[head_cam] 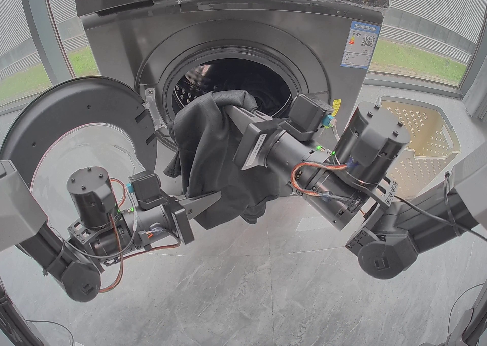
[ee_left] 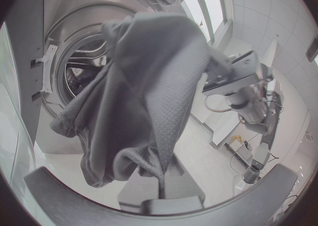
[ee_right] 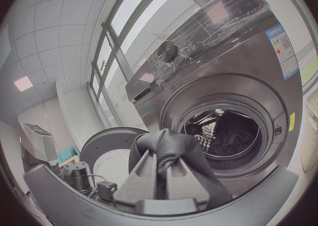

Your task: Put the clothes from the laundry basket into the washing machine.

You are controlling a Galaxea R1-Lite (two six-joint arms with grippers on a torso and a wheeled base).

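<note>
My right pincer (ee_right: pixel 163 162) is closed on a dark grey garment (ee_right: pixel 169 142), held just in front of the washing machine (ee_right: pixel 238 67), near its open drum (ee_right: pixel 228 137). Its door (ee_right: pixel 109 142) hangs open alongside. Inside the drum lies what seems to be more dark cloth (ee_right: pixel 232 139).

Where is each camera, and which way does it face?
Head view: on the head, looking down at the grey metal washing machine; both arms show.
Left wrist view: on the left arm, facing the dark grey mesh garment; left gripper holds it.
Right wrist view: on the right arm, facing the drum; right gripper clamps garment.
All share garment, drum.
</note>
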